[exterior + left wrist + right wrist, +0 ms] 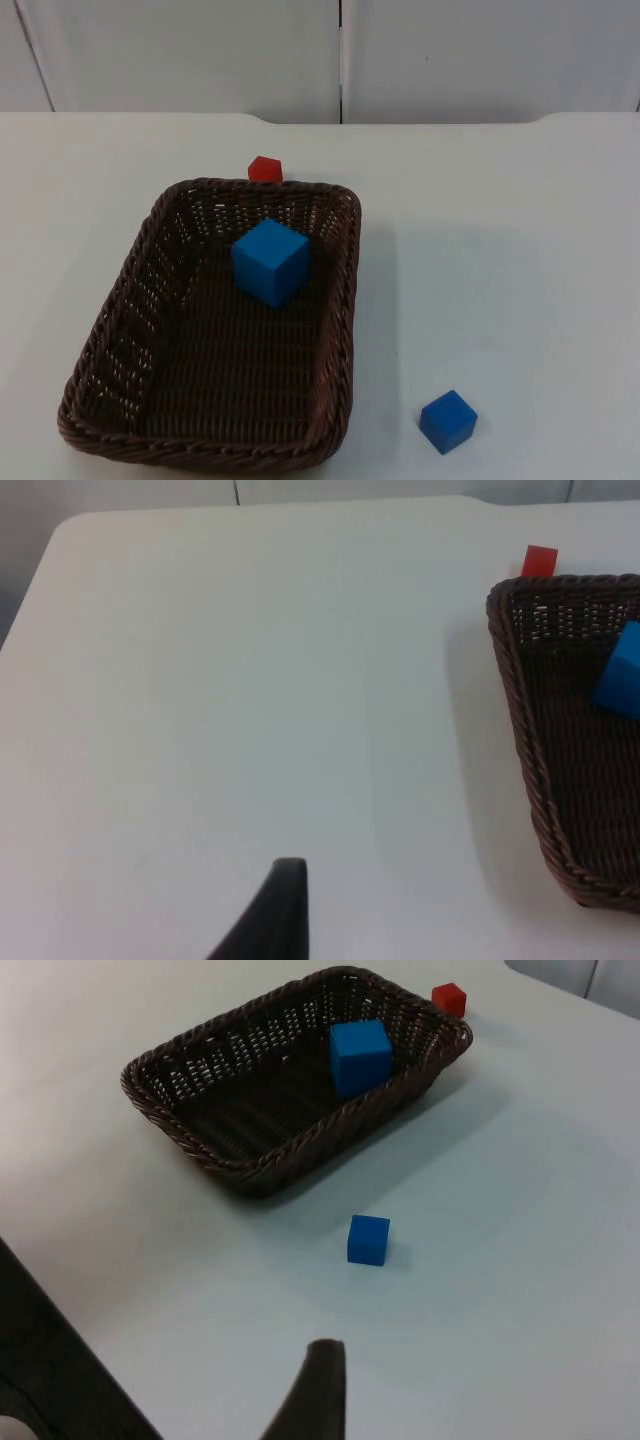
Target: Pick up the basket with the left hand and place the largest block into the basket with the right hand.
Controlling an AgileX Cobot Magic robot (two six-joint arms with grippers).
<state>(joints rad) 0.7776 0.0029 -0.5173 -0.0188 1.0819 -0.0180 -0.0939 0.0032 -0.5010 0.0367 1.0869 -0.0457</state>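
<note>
We saw the basket (150,330) sitting on the white tabletop (500,250), lower left of the top view, with the big blue block (270,262) resting inside toward its far end. A red block (265,168) sat just behind the basket's far rim. A small blue block (447,421) lay at lower right, well apart from the basket. We couldn't tell how either gripper's jaws stood, left or right.
</note>
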